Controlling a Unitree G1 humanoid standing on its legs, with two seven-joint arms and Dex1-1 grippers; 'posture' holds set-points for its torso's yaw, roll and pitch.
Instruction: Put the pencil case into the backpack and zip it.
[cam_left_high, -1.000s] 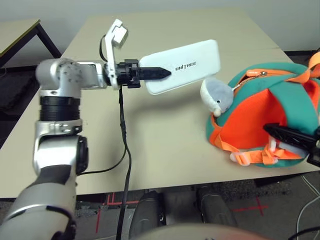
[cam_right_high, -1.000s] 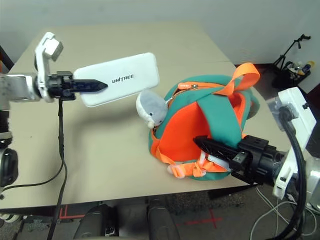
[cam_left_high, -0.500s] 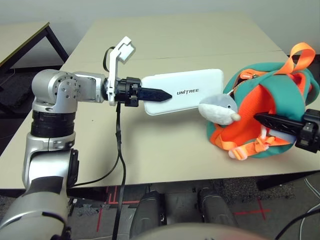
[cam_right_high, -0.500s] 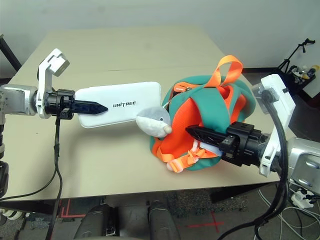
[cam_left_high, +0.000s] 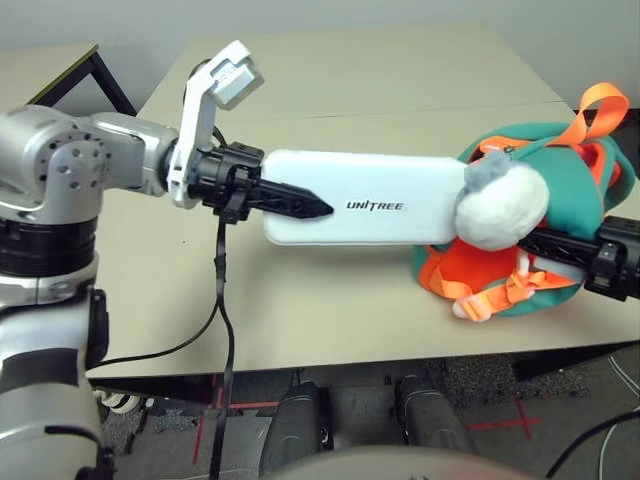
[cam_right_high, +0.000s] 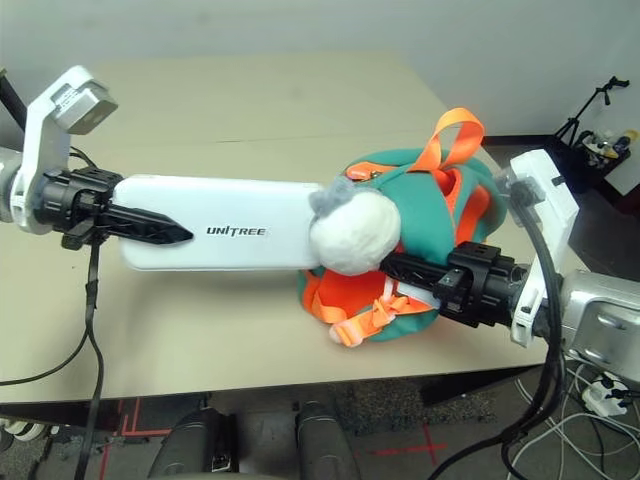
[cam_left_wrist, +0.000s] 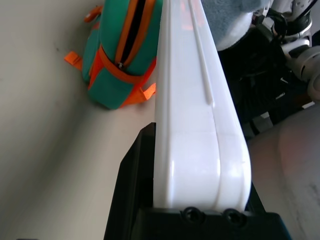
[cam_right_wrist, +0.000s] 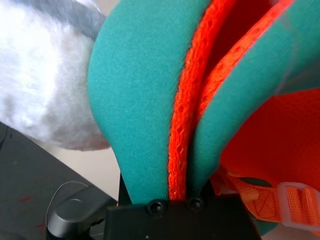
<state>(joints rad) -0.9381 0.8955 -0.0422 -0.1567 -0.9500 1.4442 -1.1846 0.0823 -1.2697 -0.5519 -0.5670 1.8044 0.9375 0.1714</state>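
While the left gripper clamps the case by one short end, it juts level over the table, far end against the dolphin. Stiff, slick shell: looks light, could pivot. Right gripper pinches the bag's soft, floppy fabric.

The word "UNITREE" in small black capitals is printed on the flat top face of the white pencil case, just past the tip of the left gripper that grips the case's near end.
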